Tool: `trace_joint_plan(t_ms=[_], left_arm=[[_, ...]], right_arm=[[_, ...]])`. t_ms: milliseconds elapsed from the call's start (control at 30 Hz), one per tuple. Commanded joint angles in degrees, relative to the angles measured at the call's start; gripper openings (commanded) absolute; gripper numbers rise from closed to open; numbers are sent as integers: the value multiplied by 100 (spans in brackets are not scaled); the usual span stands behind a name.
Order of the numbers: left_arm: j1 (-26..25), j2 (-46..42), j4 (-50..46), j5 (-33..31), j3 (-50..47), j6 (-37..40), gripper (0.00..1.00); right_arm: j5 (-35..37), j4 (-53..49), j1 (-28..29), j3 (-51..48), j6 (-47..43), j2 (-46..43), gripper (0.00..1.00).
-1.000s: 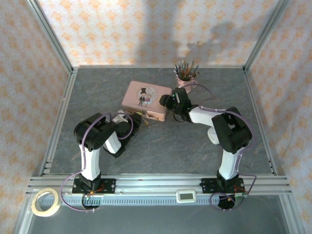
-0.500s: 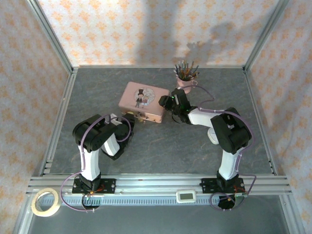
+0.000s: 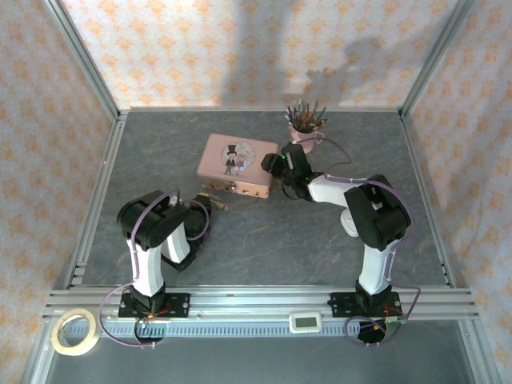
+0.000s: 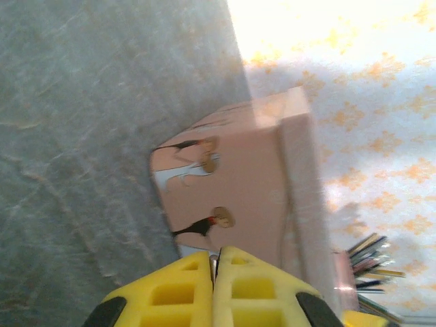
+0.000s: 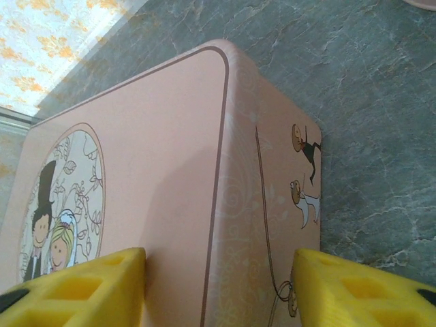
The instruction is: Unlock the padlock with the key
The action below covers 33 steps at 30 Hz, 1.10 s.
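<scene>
At your far left, a roll of tape [image 3: 74, 330] lies on the frame below the table [image 3: 264, 240]. From above, your left gripper [image 3: 206, 202] sits low over the table, near the front left corner of the pink tin [image 3: 236, 162] but apart from it.

On the left wrist camera its yellow fingers [image 4: 174, 289] are clenched flat together. A thin grey sliver, the key [image 4: 214, 258], is pinched in the seam. You see only its edge, and its teeth and bow are hidden.

In the top view a tiny brass-gold speck, the padlock [image 3: 218, 203], lies just off that gripper's tip, clear of the tin. It is too small to tell whether its shackle is open, or whether it hangs on the key or rests on the table.

Your right gripper [image 3: 278, 164] is at the tin's right end. On its wrist camera the fingers [image 5: 75, 286] are spread wide, with the edge where the lid meets the side wall between them. You cannot tell whether the pads touch the tin, and the frame cuts off its near part.

A cup of pencils [image 3: 305, 122] stands behind the right gripper.
</scene>
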Motion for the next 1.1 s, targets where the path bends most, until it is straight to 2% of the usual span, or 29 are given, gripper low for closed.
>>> trace_joint_plan(t_ms=[0,67,133,200,233,267,467,633,733,833,1067], left_arm=[[58,-627,523,456,-112,279,0],[51,-974,91,782,-123,403,0],[47,-1359,-444,1110,-114,520,0],[47,-1829,-1218,1419,-80,681,0],[49,-2061,-1591,1539,-58,764,0],[45,-2340,-2049,1654,-27,886,0],[-269,-3973,-5257,2021,501,1952,0],[-547,-4557,-6621,2327,682,2192,0],[-953,-4510,-7033,2273,847,2323,0],[-1290,-4203,-7018,2293,960,2341,0],[-1501,-3121,-6640,2336,1323,2437,0]], right_arm=[[-12,-505,-62,128,-393,-24,62],[-131,-565,-62,199,-630,-174,67],[-246,-679,-62,266,-905,-349,77],[-271,-850,-62,278,-1163,-588,87],[-258,-925,-62,256,-1265,-699,89],[-227,-1016,-62,207,-1362,-831,100],[428,-1503,-82,-371,-1764,-1692,100],[1273,-1602,-156,-1107,-1841,-2419,100],[1760,-1624,-173,-1443,-1857,-2786,100],[2158,-1586,-199,-1721,-1871,-3104,100],[2500,-1525,-276,-1976,-2024,-3418,100]])
